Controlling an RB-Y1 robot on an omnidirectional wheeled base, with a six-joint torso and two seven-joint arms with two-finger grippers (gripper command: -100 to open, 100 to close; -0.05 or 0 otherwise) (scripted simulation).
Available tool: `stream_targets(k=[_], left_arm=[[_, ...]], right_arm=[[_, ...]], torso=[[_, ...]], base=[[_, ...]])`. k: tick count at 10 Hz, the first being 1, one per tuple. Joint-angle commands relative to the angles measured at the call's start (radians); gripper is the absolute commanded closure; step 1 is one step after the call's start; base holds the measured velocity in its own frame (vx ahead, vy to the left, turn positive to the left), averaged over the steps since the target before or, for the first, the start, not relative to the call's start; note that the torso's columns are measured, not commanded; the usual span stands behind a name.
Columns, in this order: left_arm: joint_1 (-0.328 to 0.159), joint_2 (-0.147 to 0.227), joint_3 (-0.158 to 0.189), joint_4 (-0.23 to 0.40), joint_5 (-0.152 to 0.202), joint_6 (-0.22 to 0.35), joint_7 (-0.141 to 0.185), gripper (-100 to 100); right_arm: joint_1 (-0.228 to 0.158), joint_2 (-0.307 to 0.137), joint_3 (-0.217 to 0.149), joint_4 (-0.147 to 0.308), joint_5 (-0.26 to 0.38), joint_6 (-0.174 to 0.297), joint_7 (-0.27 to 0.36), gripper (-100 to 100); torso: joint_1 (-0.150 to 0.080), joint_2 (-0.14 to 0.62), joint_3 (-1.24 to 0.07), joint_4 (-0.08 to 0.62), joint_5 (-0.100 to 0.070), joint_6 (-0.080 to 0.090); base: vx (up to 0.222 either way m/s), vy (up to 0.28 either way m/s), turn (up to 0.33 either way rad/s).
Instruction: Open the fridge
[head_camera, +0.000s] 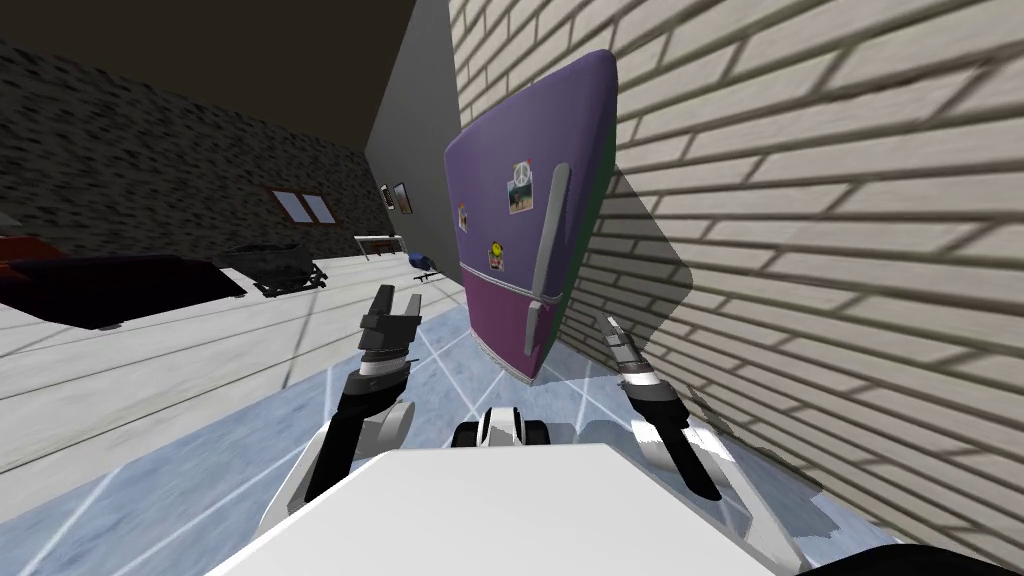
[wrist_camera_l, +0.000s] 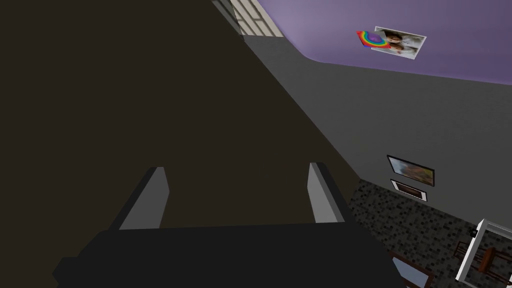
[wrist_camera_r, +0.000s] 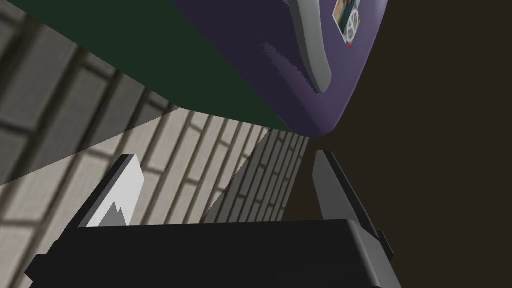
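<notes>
Purple fridge (head_camera: 500, 270), upright grey handle (head_camera: 548, 235): ahead of right gripper (head_camera: 615, 335), fingers spread, nearer arm; left gripper (head_camera: 397, 300) likewise spread.

The fridge (head_camera: 505, 225) stands with its back against the brick wall (head_camera: 820, 200). It is a rounded cabinet with a violet upper door (head_camera: 580, 100) above a shorter magenta lower door (head_camera: 495, 315). Both doors sit shut, flush to the dark green side (wrist_camera_r: 150, 50) that runs back to the wall. A long grey handle (head_camera: 548, 235) runs down the upper door's edge nearer the wall, with a short handle (head_camera: 531, 328) below it. A peace-sign picture (head_camera: 521, 187) and small stickers (head_camera: 495, 256) dot the upper door.
</notes>
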Motion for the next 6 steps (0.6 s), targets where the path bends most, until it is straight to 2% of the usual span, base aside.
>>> stream_targets(k=[1,2,4,5,6], left_arm=[[0.000,0.000,0.000,0.000,0.000,0.000,0.000,0],[0.000,0.000,0.000,0.000,0.000,0.000,0.000,0],[0.000,0.000,0.000,0.000,0.000,0.000,0.000,0],[0.000,0.000,0.000,0.000,0.000,0.000,0.000,0],[0.000,0.000,0.000,0.000,0.000,0.000,0.000,0]], right_arm=[[0.012,-0.022,-0.041,0.012,0.079,0.003,0.054,-100],[0.012,-0.022,-0.041,0.012,0.089,0.003,0.054,-100],[0.021,-0.046,-0.080,0.028,0.156,0.007,0.103,-100],[0.021,-0.046,-0.080,0.028,0.166,0.007,0.103,-100],[0.025,-0.060,-0.099,0.038,0.205,0.009,0.128,-100]], torso=[[-0.001,0.000,0.001,0.000,-0.001,0.000],[0.000,-0.001,0.000,0.000,-0.001,0.000],[-0.003,0.001,0.001,0.001,-0.001,0.000],[0.001,-0.002,-0.001,0.000,0.000,0.000],[-0.002,0.000,0.000,0.000,0.000,0.000]], base=[[0.156,0.169,-0.137],[0.116,0.122,-0.049],[0.126,0.156,-0.096],[0.114,0.139,-0.065],[0.107,0.104,-0.087]])
